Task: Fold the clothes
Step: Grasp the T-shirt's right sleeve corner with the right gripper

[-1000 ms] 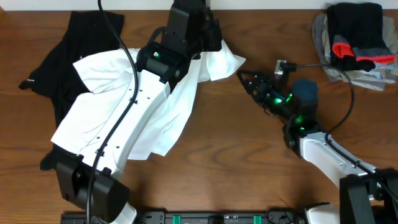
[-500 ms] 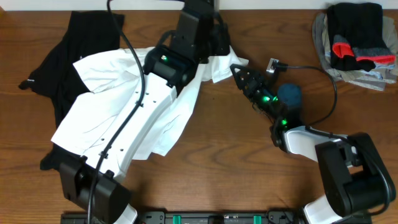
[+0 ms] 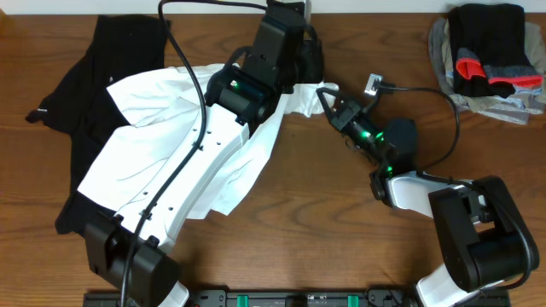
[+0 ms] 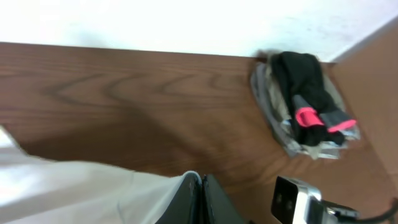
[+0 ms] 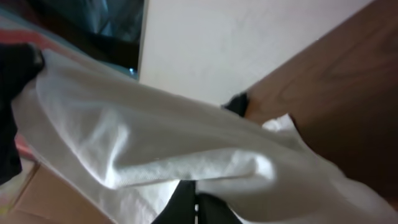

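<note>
The white T-shirt (image 3: 162, 162) sprawls left of centre, overlapping the black garment (image 3: 111, 51). The left fingers (image 4: 211, 202) are closed, pinching its upper-right edge; the right fingers (image 5: 217, 208) are also closed, pinching its sleeve. Risk: opposed pulls slip the thin cloth free.

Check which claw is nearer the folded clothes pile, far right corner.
Right, narrowly. The right claw sits at the sleeve tip of the white T-shirt, the pile off to its right. The left claw, on the same sleeve, lies farther left.

My left pincer (image 3: 300, 61) is holding the white T-shirt (image 3: 153, 162) by the counter's (image 3: 341, 230) far edge. My right pincer (image 3: 325, 92) is touching its sleeve. A black garment (image 3: 111, 60) is lying toward the far-left corner.
</note>
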Robot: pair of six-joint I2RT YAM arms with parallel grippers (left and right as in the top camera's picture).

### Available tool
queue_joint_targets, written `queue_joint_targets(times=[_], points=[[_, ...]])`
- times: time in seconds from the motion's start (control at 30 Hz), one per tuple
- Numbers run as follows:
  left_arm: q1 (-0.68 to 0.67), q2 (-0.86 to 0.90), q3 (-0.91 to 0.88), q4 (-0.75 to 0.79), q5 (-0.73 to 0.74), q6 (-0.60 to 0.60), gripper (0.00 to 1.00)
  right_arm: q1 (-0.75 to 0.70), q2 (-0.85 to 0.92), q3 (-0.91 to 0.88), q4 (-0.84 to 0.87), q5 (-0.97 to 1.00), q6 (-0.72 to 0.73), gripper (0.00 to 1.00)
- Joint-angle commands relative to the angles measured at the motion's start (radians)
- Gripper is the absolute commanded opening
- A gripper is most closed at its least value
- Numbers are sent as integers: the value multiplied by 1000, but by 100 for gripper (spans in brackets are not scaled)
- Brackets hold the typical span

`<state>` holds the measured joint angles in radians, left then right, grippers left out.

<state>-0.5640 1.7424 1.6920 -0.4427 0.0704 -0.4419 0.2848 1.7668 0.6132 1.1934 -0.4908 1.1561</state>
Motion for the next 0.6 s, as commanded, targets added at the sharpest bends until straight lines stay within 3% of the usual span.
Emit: queue_joint_targets(times=[0.0, 0.27, 0.57], points=[[10, 5, -9, -21, -89, -1, 6, -58, -2, 14, -34, -119, -109, 1], [102, 5, -9, -111, -94, 3, 6, -277, -30, 24, -182, -299, -267, 2], [139, 21, -9, -154, -93, 10, 6, -346, -111, 201, -766, -300, -669, 1]])
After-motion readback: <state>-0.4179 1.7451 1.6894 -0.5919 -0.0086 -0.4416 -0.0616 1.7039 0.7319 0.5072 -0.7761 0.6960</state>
